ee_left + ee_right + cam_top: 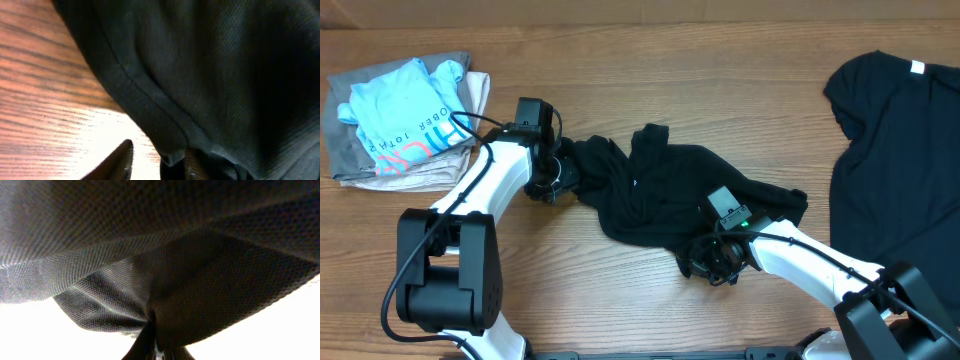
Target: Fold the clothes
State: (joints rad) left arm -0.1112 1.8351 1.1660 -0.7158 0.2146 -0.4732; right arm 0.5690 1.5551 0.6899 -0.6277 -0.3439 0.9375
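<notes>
A crumpled black garment (655, 185) lies in the middle of the wooden table. My left gripper (545, 178) is at its left end. In the left wrist view its fingers (159, 156) stand apart, with the garment's hem (150, 112) lying between them and over the right finger. My right gripper (715, 262) is at the garment's lower right edge. In the right wrist view its fingers (156, 349) are pinched shut on a fold of the black cloth (165, 265), which is bunched up and fills most of the frame.
A second black shirt (895, 150) lies spread at the right edge of the table. A folded pile of light blue, grey and beige clothes (400, 125) sits at the far left. Bare wood (620, 300) shows along the front.
</notes>
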